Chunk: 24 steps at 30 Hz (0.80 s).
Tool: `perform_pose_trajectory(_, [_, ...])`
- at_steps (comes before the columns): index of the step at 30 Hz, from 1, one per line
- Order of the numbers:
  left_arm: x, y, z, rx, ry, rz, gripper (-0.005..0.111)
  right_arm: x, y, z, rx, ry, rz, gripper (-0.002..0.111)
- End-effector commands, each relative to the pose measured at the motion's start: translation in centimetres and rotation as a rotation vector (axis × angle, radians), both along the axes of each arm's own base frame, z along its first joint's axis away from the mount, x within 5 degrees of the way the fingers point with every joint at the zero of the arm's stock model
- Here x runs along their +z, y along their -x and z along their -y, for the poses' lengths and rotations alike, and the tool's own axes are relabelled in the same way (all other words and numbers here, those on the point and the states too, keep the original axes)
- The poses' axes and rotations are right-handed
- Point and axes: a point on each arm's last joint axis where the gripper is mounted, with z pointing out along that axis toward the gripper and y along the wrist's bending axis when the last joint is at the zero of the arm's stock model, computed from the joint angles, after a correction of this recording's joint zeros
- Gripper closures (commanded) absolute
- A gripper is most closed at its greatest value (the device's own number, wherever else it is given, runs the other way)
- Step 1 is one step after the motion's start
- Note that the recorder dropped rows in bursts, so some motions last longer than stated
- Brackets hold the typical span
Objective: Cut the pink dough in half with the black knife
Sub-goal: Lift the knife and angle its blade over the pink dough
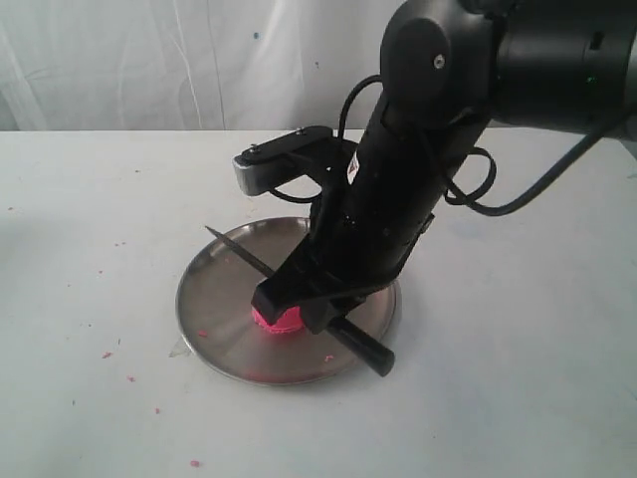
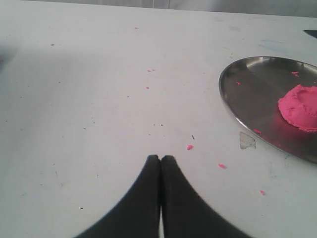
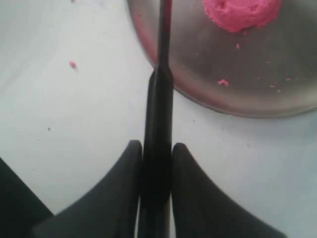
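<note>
From the exterior view my right arm hides most of the pink dough (image 1: 276, 320) and the middle of the black knife (image 1: 239, 251); the plate (image 2: 252, 99) runs off the left wrist view's edge.

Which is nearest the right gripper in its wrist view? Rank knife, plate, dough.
1. Knife: clamped between the right gripper fingers.
2. Plate: its rim lies past the fingertips, under the blade.
3. Dough: farthest, on the plate beside the blade.
</note>
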Motion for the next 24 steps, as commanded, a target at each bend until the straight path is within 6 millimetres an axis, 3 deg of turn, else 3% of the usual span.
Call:
perform_pose_trajectory(1, [-0.1,0.0,0.0,0.001,0.0,0.002,0.107,-1.0,0.4,0.4,0.012,0.003,-0.016,0.108])
perform_pose_trajectory(6, [-0.1,0.0,0.0,0.001,0.0,0.002,0.107,-2.0,0.0,1.1,-0.039,-0.025,-0.023,0.108])
perform_pose_trajectory(16, [-0.1,0.0,0.0,-0.001,-0.006,0.003,0.107,-2.8,-2.4,4.2,-0.119,-0.129,-0.105,0.108])
perform_pose_trajectory(22, [0.2,-0.1,-0.1,0.011,-0.009,0.042,0.107,-4.6,-3.2,4.5,-0.109,-0.155,-0.172,0.108])
perform_pose_trajectory(24, [0.8,-0.2,-0.2,0.04,0.069,0.102,0.107,-5.0,-3.3,4.4,-0.091,-0.153,-0.176,0.108])
